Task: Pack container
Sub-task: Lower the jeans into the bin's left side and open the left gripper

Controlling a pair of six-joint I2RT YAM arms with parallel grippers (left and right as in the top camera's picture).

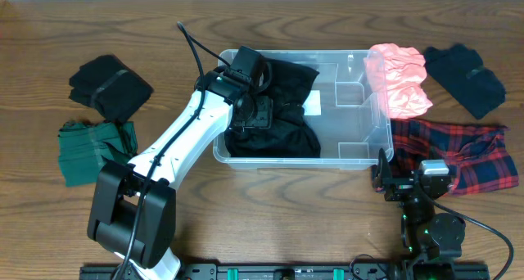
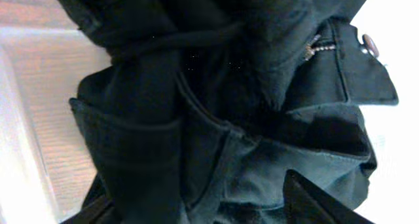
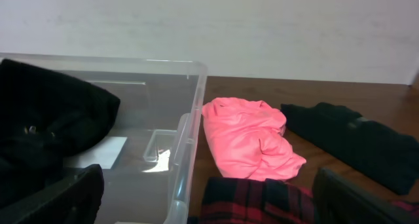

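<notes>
Brown wood table [image 1: 49, 26], white wall [image 3: 262, 27] at 12 o'clock; my left pincer [image 2: 196, 201] hangs apart over the black garment [image 1: 286, 92] in the container [image 1: 360, 153], right pincer [image 3: 209, 185] apart, floor beneath the garment hidden.

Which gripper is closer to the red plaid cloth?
Right. The right gripper sits beside the red plaid cloth; the left gripper is inside the container, over black clothing.

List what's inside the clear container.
A black garment fills the left half of the container, with the left gripper down in it. The right half shows bare base and part of a white label. Anything beneath the garment is covered.
</notes>
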